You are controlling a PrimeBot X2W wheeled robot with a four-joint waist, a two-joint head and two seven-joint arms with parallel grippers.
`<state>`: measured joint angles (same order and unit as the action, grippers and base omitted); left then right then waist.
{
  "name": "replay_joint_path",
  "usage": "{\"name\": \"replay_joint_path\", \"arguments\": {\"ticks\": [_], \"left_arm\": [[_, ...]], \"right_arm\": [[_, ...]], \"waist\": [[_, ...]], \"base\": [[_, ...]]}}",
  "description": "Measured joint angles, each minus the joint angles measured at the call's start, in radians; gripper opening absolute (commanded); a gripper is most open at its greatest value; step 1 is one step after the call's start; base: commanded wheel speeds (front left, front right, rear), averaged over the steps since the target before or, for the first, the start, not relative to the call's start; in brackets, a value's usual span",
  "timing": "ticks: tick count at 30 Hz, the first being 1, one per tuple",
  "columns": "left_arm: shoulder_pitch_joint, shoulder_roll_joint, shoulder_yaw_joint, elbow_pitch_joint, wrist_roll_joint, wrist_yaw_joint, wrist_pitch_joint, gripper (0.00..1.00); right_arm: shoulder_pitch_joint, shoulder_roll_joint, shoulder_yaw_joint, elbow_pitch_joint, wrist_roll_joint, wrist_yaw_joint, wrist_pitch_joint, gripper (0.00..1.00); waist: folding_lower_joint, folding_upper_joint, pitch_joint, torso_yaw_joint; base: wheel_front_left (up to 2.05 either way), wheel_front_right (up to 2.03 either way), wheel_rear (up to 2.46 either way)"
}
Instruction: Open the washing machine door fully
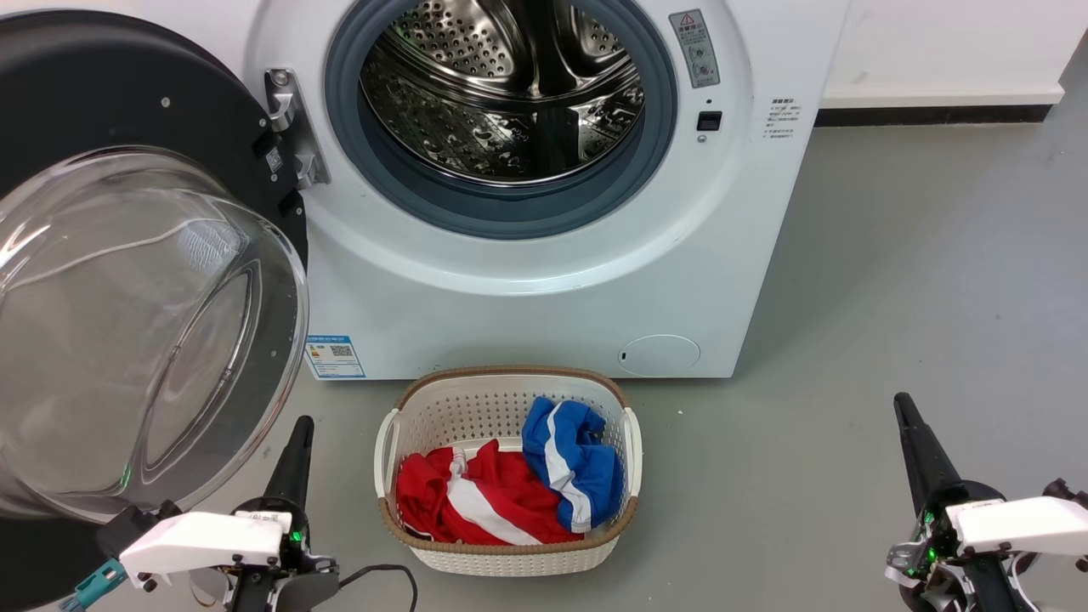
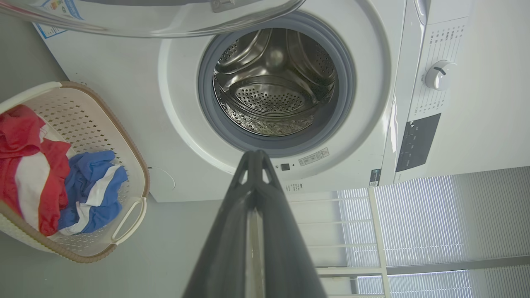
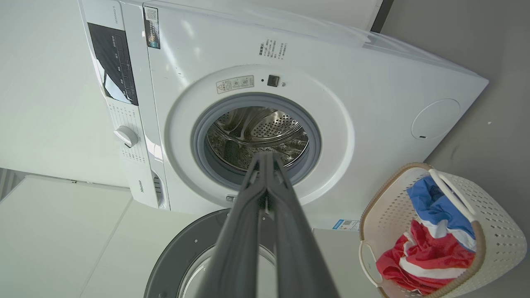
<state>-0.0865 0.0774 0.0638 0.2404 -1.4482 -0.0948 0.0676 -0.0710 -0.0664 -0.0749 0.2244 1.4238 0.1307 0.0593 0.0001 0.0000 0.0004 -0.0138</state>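
Head view: one washing machine (image 1: 544,289), its one door (image 1: 102,93) swung open leftward, and one basket (image 1: 510,374) holding two garments (image 1: 476,510). My left claw (image 1: 302,423) and right claw (image 1: 901,402) are both clenched, empty.

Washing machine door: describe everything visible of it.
The washing machine door is swung wide open at the head view's left, hung on a metal hinge. Round dark frame, bulging clear glass bowl facing the camera. The shut left gripper sits just below its rim, apparently not touching.

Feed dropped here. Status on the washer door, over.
Shut and empty: left pincer, right pincer. Wide open: washing machine door. Nearby: laundry basket on floor, apart from door.
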Motion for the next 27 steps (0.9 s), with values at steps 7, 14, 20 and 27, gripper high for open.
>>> {"name": "replay_joint_path", "arguments": {"ticks": [7,14,20,27], "left_arm": [[-0.002,-0.009,0.012,0.001,-0.044,-0.01,0.012,0.0],[-0.006,-0.016,0.027,0.003,-0.085,-0.019,0.025,0.0],[-0.014,-0.021,0.038,0.003,-0.12,-0.026,0.035,0.0],[-0.018,-0.026,0.051,0.005,-0.165,-0.036,0.046,0.0]], "right_arm": [[-0.01,0.0,-0.005,0.005,0.054,0.0,0.011,0.0],[-0.013,0.0,-0.009,0.009,0.108,0.0,0.021,0.0],[-0.021,0.001,-0.013,0.014,0.151,0.0,0.029,0.0],[-0.03,0.001,-0.018,0.019,0.205,0.0,0.038,0.0]], "waist": [[0.0,0.0,0.001,0.004],[0.0,0.0,0.001,0.007],[0.0,0.0,0.002,0.01],[-0.0001,0.0,0.003,0.014]], "base": [[0.0,0.0,0.0],[0.0,0.0,0.0],[0.0,0.0,0.0],[0.0,0.0,0.0]]}}
